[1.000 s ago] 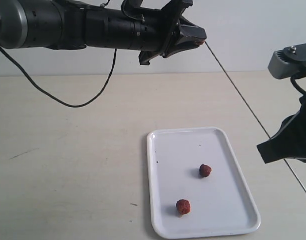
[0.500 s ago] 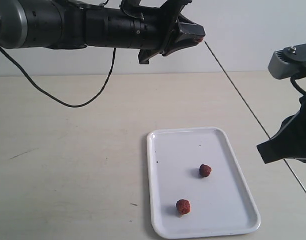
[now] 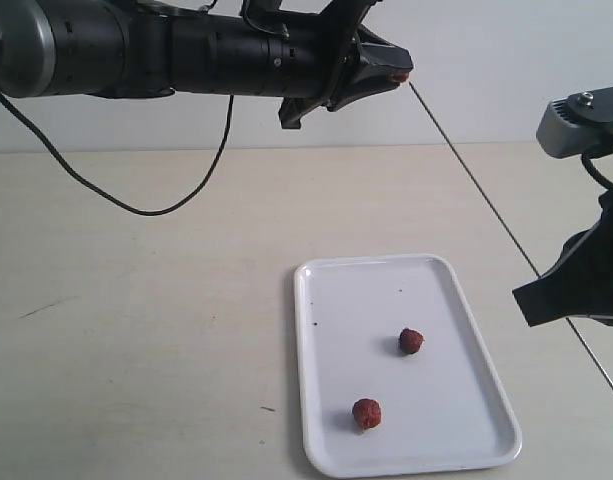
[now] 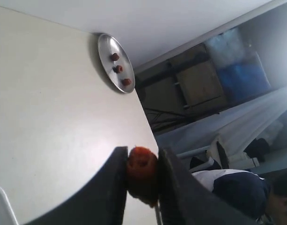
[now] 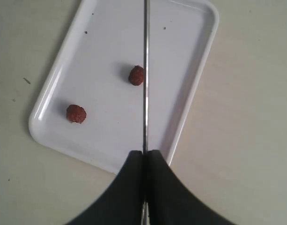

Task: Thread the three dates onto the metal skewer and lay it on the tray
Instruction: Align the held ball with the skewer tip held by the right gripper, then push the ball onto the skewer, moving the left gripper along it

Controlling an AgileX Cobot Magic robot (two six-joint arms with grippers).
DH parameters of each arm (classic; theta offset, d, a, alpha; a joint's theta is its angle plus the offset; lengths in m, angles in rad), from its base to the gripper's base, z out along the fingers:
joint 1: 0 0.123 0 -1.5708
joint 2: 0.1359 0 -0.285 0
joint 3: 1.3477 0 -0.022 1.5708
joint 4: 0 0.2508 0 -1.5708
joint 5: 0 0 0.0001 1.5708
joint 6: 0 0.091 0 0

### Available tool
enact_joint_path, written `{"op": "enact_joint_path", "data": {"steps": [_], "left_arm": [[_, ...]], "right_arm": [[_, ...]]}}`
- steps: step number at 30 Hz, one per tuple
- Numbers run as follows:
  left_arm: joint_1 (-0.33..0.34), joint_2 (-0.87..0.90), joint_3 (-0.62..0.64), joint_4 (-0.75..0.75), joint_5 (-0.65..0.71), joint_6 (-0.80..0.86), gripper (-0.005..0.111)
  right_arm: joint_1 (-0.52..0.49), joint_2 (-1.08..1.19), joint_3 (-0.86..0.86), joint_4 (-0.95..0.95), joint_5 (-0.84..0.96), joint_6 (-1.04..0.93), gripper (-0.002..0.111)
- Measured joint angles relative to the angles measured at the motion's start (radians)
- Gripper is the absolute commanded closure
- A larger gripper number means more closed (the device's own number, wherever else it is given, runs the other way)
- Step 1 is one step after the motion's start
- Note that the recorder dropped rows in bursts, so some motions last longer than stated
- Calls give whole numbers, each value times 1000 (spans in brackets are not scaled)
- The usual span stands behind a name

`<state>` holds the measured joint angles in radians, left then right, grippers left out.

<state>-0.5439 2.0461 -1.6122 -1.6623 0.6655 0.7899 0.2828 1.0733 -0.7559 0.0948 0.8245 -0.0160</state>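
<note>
The left gripper (image 3: 398, 70) hangs high above the far side of the table (image 3: 136, 330), its jaws clenched on one date (image 4: 142, 165). The date is squeezed between the two dark fingers (image 4: 113, 187) and bulges out at their tips.

The right gripper (image 5: 144, 154) is at the right edge of the scene, jaws pressed tight on the skewer (image 3: 476, 180). The rod slants up from it toward the left gripper, and its upper end lies just beside the held date. I cannot tell whether the point touches the fruit. A short length of rod also sticks out below the right gripper.

The tray (image 3: 366, 300) lies flat on the table below and between the two arms. Two dates rest on it, well apart from each other: one (image 3: 411, 341) near the middle, the other (image 3: 366, 413) closer to the near rim. A few dark specks (image 3: 315, 322) dot the white surface. In the right wrist view the skewer crosses above the tray and passes just beside the middle date.

A black cable (image 3: 136, 205) sags from the left arm toward the table, well apart from the tray. A small dark mark (image 3: 268, 408) sits on the table near the tray's left rim.

In the left wrist view, a round metal plate (image 4: 108, 47) with three small reddish lumps (image 4: 118, 69) sits at the far edge of the table. Beyond it are furniture and a person (image 4: 237, 187) in white and dark clothes.
</note>
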Motion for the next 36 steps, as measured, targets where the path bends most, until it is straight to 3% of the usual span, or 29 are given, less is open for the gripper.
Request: {"op": "enact_joint_path", "data": {"steps": [21, 26, 36], "left_arm": [[-58, 0, 0, 2, -24, 12, 84], [-82, 0, 0, 2, -46, 28, 84], [-82, 0, 0, 0, -37, 67, 84]], "right_arm": [[0, 0, 0, 0, -12, 23, 108], [0, 0, 0, 4, -99, 127, 108], [0, 0, 0, 10, -228, 140, 108]]}}
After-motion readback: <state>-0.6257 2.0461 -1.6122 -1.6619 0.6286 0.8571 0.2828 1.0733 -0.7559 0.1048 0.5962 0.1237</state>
